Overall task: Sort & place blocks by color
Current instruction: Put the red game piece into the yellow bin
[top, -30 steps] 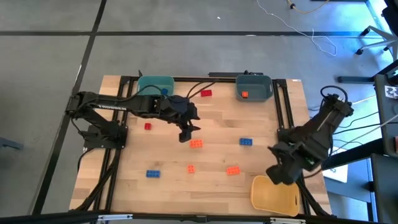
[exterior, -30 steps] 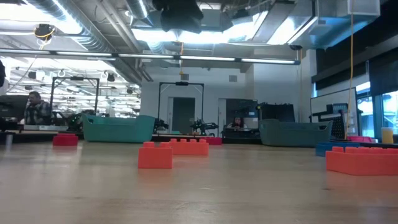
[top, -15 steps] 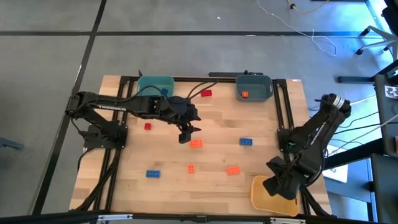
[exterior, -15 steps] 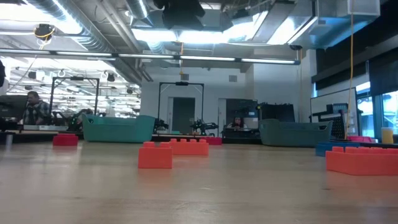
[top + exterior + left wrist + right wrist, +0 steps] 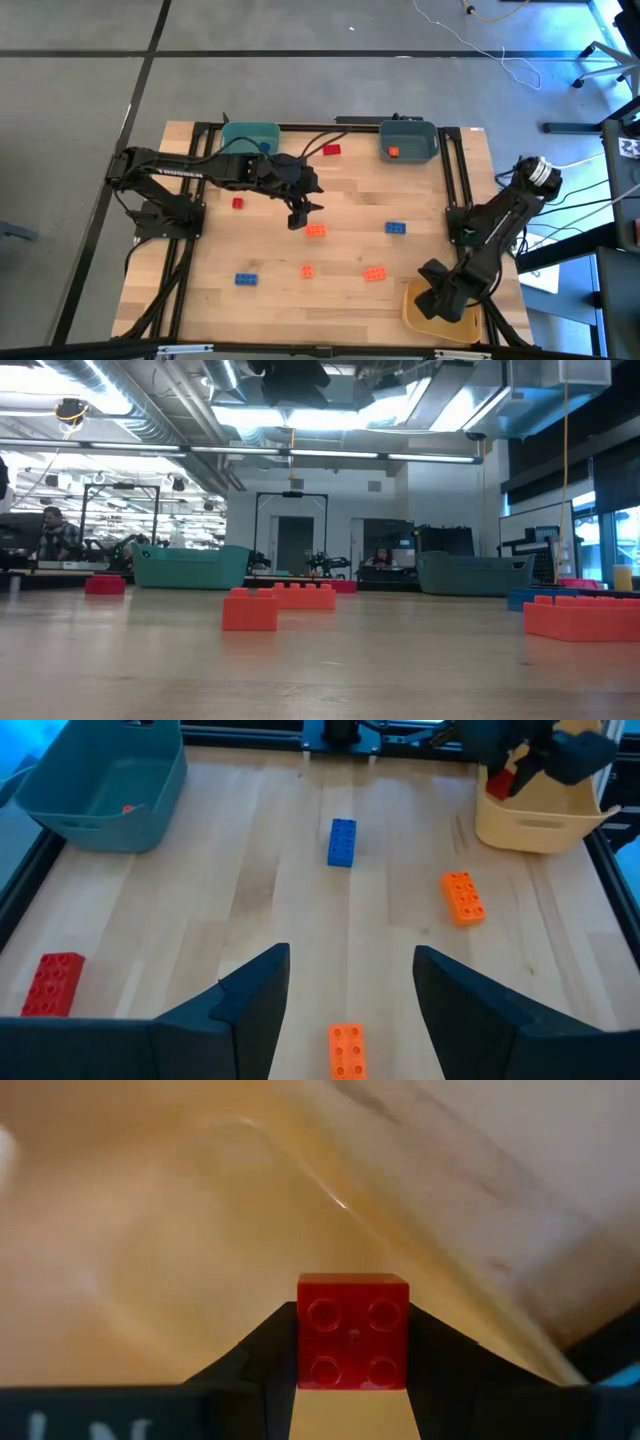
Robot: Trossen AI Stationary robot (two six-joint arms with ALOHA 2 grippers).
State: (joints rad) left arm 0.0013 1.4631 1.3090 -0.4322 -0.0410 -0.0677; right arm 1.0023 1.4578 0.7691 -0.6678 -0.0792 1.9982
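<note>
One red square block [image 5: 352, 1330] sits pinched between the right tool's [image 5: 440, 303] fingers, over the yellow bin [image 5: 441, 322] at the bench's [image 5: 340, 180] near right corner; from above the arm hides it. The left tool [image 5: 300, 214], spread and empty, hangs mid-bench just beside an orange block [image 5: 316, 231]. Since before, the right tool has come down toward the bin.

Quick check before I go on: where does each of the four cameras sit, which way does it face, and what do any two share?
High: overhead, straight down; table, both arms, left gripper, right gripper over the yellow bin.
Low: table-top height, level across into the room; orange brick, left gripper at the top edge.
Left wrist: past its own open fingers toward the blue brick.
Right wrist: down into the yellow bin, fingers clamping a red brick.
Shared: left wrist also shows the yellow bin and right gripper with that red brick.
</note>
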